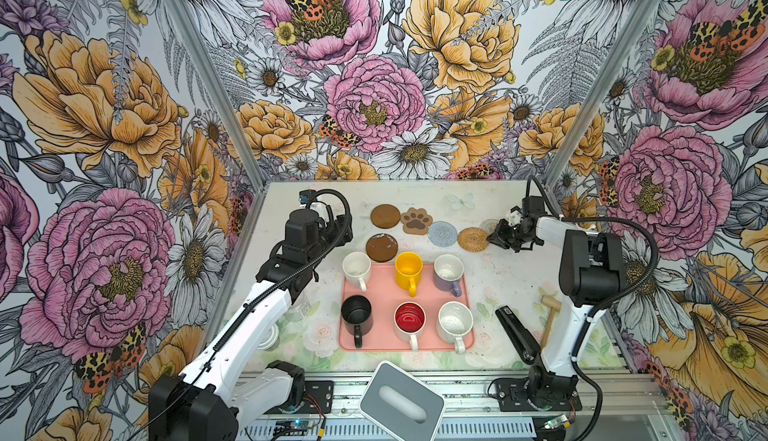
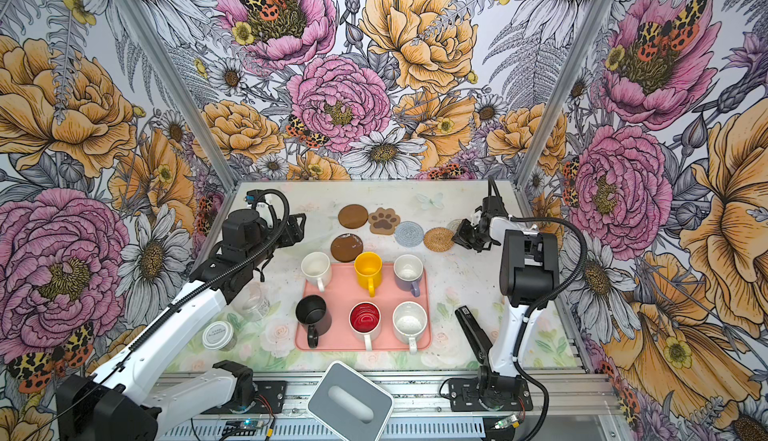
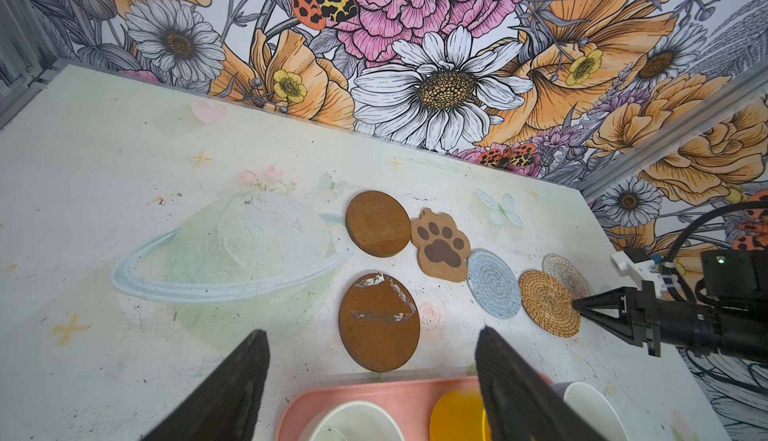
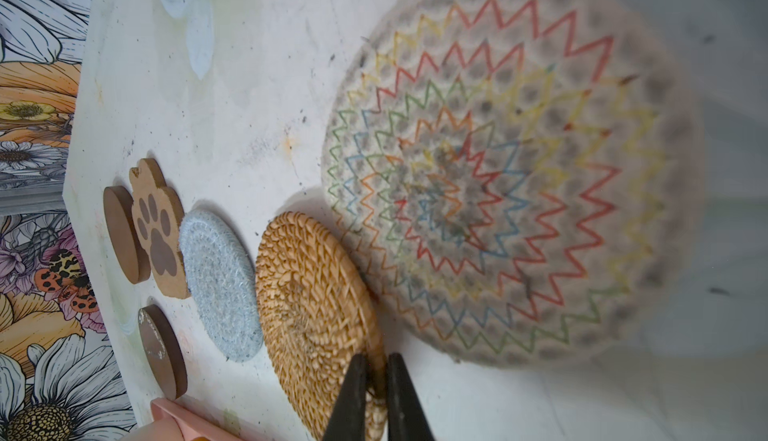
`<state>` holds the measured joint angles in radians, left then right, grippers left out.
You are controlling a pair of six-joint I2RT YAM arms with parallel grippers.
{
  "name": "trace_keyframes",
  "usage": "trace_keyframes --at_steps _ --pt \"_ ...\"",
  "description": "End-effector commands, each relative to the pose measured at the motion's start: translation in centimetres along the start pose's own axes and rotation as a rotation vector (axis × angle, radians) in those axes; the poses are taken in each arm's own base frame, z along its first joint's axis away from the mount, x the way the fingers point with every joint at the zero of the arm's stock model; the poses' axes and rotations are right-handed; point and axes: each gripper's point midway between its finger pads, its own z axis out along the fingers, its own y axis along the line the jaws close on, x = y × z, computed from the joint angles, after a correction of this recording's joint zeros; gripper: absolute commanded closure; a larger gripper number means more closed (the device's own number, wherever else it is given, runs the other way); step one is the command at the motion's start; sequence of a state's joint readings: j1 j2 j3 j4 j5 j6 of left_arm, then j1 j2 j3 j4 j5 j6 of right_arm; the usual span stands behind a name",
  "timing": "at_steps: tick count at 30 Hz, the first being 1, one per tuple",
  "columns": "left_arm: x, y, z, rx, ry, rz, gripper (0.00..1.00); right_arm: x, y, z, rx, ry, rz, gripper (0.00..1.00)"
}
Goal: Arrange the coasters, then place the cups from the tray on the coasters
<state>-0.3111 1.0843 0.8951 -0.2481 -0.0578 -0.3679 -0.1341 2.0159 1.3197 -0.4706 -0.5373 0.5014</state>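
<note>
Pinching rim of golden coiled rattan coaster [image 4: 307, 306], right gripper [image 4: 376, 370] clamped, left gripper [image 3: 372, 331] spread wide

Salmon-pink rectangular plastic tray [image 1: 380, 293]; tan paw-shaped coaster [image 1: 416, 220], brown pads; orange-tan round rattan coaster [image 4: 311, 306]; pale round coaster [image 4: 498, 177], rainbow zigzag rings.

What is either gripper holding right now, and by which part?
The right gripper pinches the rattan coaster by its rim. The left gripper is open and holds nothing.
</note>
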Motion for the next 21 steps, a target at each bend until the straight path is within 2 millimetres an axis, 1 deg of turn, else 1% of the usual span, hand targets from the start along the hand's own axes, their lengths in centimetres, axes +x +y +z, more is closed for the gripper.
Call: trace_keyframes --at_steps 1,6,17,21 --pt "-0.4 -0.5 -0.4 0.016 -0.007 0.006 0.20 -0.5 0.6 0.9 -0.005 0.003 -0.001 0.90" --pt "-0.3 -0.4 -0.4 0.015 -0.004 0.011 0.20 -0.7 1.2 1.6 -0.009 0.009 -0.005 0.91" --pt "-0.4 -0.2 -0.3 0.003 -0.007 0.012 0.19 -1.0 1.5 3.0 -0.011 0.026 -0.002 0.90" --pt "-0.3 -0.2 -0.3 0.004 -0.005 0.012 0.19 -1.5 1.8 3.5 -0.019 0.027 -0.001 0.90"
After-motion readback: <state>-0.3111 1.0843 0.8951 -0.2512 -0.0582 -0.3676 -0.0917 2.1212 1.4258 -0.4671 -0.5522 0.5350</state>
